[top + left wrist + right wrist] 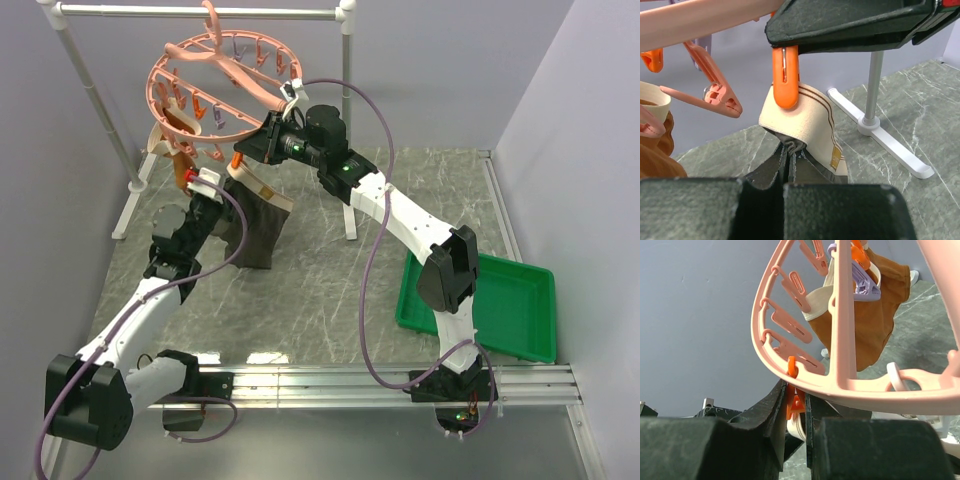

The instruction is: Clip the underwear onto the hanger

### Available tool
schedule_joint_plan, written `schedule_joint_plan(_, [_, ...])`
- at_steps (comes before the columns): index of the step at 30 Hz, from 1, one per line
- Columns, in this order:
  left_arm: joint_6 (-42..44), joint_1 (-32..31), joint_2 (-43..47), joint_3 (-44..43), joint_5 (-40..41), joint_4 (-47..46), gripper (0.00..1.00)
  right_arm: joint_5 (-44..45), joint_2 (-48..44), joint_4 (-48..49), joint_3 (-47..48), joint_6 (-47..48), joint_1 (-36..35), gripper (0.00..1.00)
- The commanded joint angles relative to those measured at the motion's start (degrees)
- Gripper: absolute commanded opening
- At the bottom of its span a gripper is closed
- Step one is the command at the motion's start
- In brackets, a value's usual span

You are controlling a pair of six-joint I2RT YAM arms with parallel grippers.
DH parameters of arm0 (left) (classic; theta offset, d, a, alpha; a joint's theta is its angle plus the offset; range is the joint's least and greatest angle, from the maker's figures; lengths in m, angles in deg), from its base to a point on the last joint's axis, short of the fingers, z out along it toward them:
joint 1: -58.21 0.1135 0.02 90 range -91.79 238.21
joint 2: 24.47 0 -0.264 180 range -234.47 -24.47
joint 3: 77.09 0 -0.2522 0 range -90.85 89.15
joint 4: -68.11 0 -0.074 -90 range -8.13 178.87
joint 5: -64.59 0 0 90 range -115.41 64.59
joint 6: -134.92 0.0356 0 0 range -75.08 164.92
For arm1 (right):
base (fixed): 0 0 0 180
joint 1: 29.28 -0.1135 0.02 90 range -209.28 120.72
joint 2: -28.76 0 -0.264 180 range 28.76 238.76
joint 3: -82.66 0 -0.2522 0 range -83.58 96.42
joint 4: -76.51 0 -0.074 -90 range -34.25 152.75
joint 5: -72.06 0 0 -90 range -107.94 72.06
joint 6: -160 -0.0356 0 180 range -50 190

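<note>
The left gripper (785, 167) pinches the underwear (258, 235). At its twelve o'clock, the waistband (807, 122) meets the orange clip (785, 82), which the right gripper (796, 407) squeezes.

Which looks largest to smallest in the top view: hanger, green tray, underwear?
1-2. green tray and hanger: about alike. The hanger hangs raised, nearer the camera, so these two stay unranked.
3. underwear: clearly smallest.

We're seeing bright, even light from above, with only soft shadows and a pale sheen on the table (300, 330). In both wrist views the nearest foreground goes soft and blurry, while the overhead view is crisp.
</note>
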Motion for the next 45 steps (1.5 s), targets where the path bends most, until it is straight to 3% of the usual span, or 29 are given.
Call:
schedule_joint_plan(1, [-0.9, -0.6, -0.3, -2.9, -0.5, -4.0, 0.00, -1.5, -0.3, 1.1, 2.8, -0.5, 0.1, 0.00])
schedule_joint_plan(8, [-1.2, -1.3, -0.9, -3.6, 0.4, -4.7, 0.00, -2.2, -0.2, 1.3, 2.7, -0.5, 0.2, 0.00])
schedule_joint_plan(15, [-2.2, -1.4, -1.6, -4.6, 0.7, -5.7, 0.00, -1.8, 0.1, 0.9, 3.3, 0.0, 0.2, 0.09])
schedule_joint_plan(23, [-2.2, -1.4, -1.9, -5.3, 0.2, -5.6, 0.00, -2.2, 0.3, 1.1, 3.7, 0.0, 0.1, 0.28])
schedule_joint_plan(35, [-1.9, -1.4, -2.5, -5.8, 0.3, -5.9, 0.00, -3.8, 1.8, 1.0, 6.7, -0.6, 0.4, 0.44])
schedule_joint_plan(40, [-2.1, -1.4, -2.7, -6.6, 0.6, -5.8, 0.00, -4.1, 1.7, 1.1, 6.9, -1.2, 0.6, 0.46])
schedule_joint_plan(45, [-2.3, -1.4, -3.2, -7.7, 1.2, -5.4, 0.00, -4.4, 1.0, 1.1, 6.8, -1.7, 1.0, 0.57])
